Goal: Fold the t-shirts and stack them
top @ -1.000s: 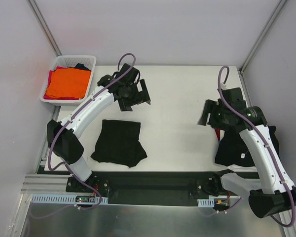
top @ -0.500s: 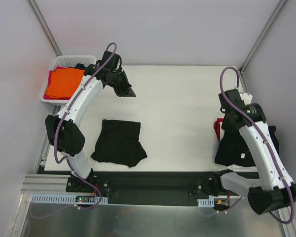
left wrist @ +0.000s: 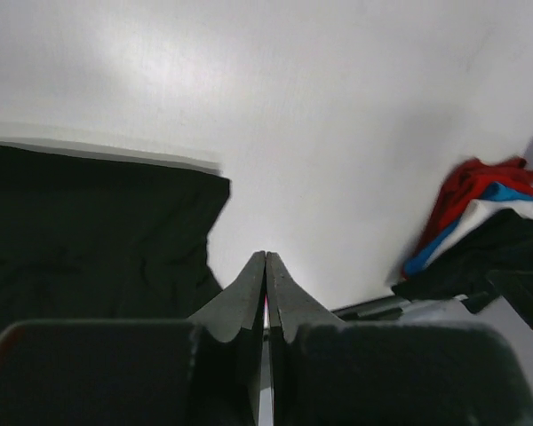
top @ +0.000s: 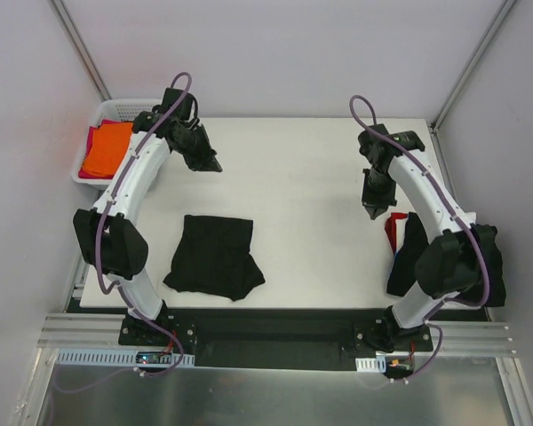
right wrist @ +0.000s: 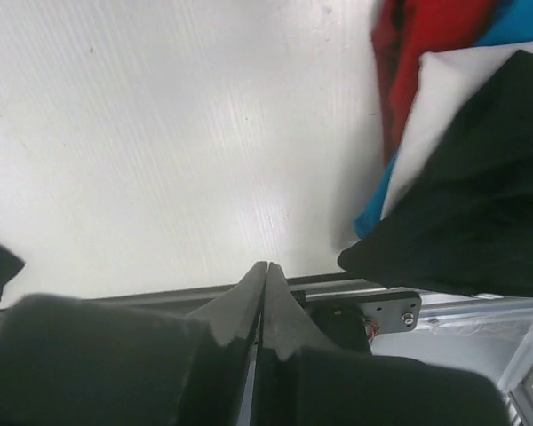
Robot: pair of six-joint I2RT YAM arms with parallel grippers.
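A folded black t-shirt (top: 215, 257) lies flat at the front left of the white table (top: 302, 169); the left wrist view shows it as a black t-shirt (left wrist: 89, 240) at the left. A heap of t-shirts (top: 409, 253), black over red and blue, hangs off the right edge, seen as a heap (left wrist: 489, 231) in the left wrist view and a heap (right wrist: 471, 160) in the right wrist view. My left gripper (top: 210, 165) hovers at the back left, shut and empty (left wrist: 266, 256). My right gripper (top: 371, 211) hangs shut and empty (right wrist: 266, 265) just left of the heap.
A white lattice basket (top: 107, 115) at the back left corner holds orange (top: 107, 149), red and dark shirts. Grey walls close in the table on three sides. A black rail (top: 275, 333) with the arm bases runs along the near edge.
Both grippers went from open to shut, holding nothing. The left arm swung back and left toward the basket. The right arm sank and turned.
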